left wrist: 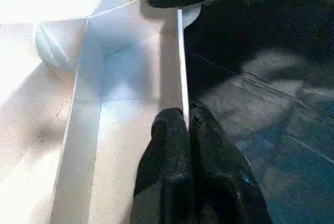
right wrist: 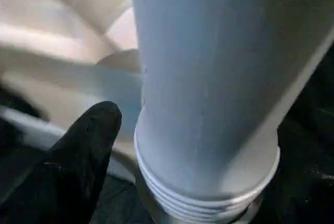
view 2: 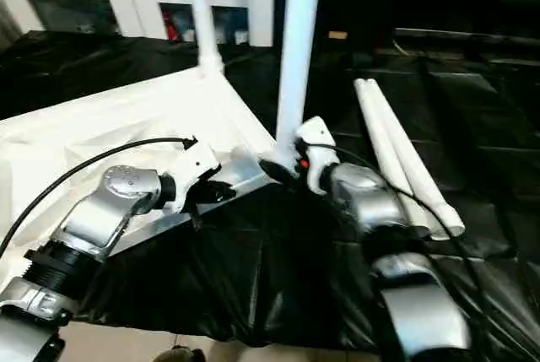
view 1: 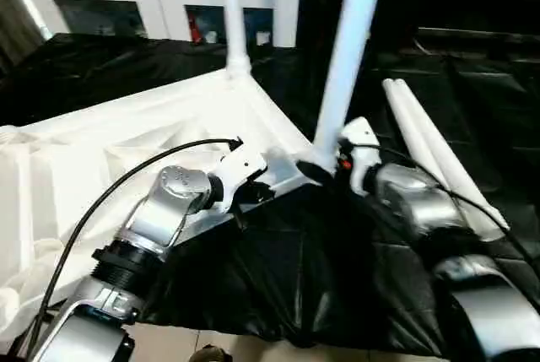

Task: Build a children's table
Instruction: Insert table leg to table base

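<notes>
Two legs stand in tabletop (view 1: 126, 138) corner sockets: far leg (view 1: 234, 16), near leg (view 1: 346, 58). Two spare legs (view 1: 439, 155) lie on black cloth (view 1: 278, 269), right of tabletop. Left gripper (left wrist: 189, 125) pinched shut on tabletop rim. Right gripper (view 1: 325, 168) beside near leg base, fingers spread, holding nothing. Risk: near leg leans, threads (right wrist: 203, 195) exposed, likely not seated; could topple if nudged. Room tight at corner; open cloth nearer robot.
</notes>
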Robot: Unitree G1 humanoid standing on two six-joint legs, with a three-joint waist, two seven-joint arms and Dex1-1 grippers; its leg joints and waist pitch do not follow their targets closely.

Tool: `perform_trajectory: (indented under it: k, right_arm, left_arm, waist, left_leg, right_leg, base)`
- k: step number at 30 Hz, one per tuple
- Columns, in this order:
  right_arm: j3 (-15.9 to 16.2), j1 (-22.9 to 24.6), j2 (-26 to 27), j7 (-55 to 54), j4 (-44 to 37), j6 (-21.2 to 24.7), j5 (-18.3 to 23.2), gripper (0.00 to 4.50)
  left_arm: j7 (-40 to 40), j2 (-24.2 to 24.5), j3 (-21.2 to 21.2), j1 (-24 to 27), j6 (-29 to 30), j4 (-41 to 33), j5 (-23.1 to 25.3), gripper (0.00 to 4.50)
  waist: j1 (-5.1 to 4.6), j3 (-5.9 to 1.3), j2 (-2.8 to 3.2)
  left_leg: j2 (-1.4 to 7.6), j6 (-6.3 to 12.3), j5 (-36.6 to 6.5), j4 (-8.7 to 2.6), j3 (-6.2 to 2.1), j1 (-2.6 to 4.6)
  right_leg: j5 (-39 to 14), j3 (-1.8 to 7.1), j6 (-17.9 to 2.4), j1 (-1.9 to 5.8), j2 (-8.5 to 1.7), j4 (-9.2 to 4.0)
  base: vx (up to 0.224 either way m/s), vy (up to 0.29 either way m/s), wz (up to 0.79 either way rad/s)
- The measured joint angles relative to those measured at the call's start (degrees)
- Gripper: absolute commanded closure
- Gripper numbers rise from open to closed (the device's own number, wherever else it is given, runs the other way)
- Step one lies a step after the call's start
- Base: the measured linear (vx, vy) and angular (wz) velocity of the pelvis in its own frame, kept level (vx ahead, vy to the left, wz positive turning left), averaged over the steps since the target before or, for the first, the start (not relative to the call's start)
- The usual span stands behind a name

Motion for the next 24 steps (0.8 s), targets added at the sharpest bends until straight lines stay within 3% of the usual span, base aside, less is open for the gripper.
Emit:
perform_trajectory:
  k: [3, 11, 24]
  right_arm:
    - [1.1, 3.26, -2.87, 4.9, -6.32, 1.81, 0.5, 0.45]
    - [2.9, 8.2, -7.11, 11.76, -15.88, 5.14, 1.76, 0.45]
    - [3.38, 11.85, -8.98, 13.65, -22.86, 9.88, 2.42, 1.52]
  left_arm:
    - [-4.4, 1.63, -0.35, 0.56, -3.18, 0.01, -1.22, 4.5]
    - [-10.77, 3.36, -0.95, 0.78, -5.97, 0.28, -2.26, 4.5]
    - [-14.52, 4.6, -1.79, 0.78, -10.68, 2.82, -2.27, 4.5]
  waist:
    - [0.58, 0.13, 0.24]
    - [0.81, 0.36, 0.61]
    - [1.56, 0.35, 0.78]
  left_leg:
    - [0.03, -0.01, 0.01, 0.2, 0.0, 0.01]
    - [0.03, -0.33, -0.12, 0.67, -0.02, 0.09]
    - [0.05, -0.39, -0.08, 0.8, -0.04, 0.18]
  right_leg:
    - [0.0, -0.02, 0.0, 0.05, -0.04, 0.13]
    - [0.02, 0.08, 0.02, 0.08, -0.17, 0.7]
    - [0.03, 0.08, 0.04, 0.06, -0.16, 1.04]
  base:
    - [0.0, 0.0, 0.0]
    - [0.0, 0.0, 0.0]
    - [0.0, 0.0, 0.0]
